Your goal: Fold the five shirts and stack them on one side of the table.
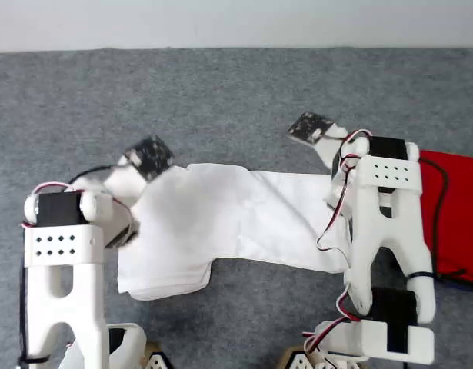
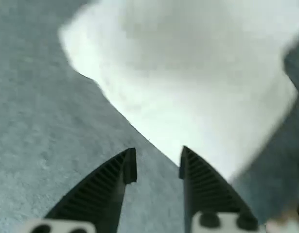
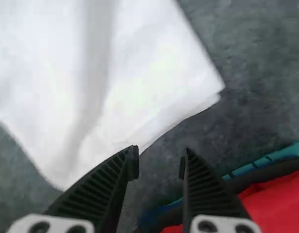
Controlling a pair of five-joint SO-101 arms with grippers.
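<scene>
Left claw (image 2: 157, 158) and right claw (image 3: 160, 155) hang released at white shirt (image 1: 221, 223) edges | advice: pinch both edges level before folding

There is one white shirt (image 1: 221, 223) on one grey table (image 1: 236, 92). Just beside the white shirt lies one red shirt (image 1: 463, 215) with one teal edge (image 3: 285, 151) under it; how many more lie there cannot be told. There are two grippers: the left gripper (image 2: 156, 162) and the right gripper (image 3: 159, 162).
</scene>
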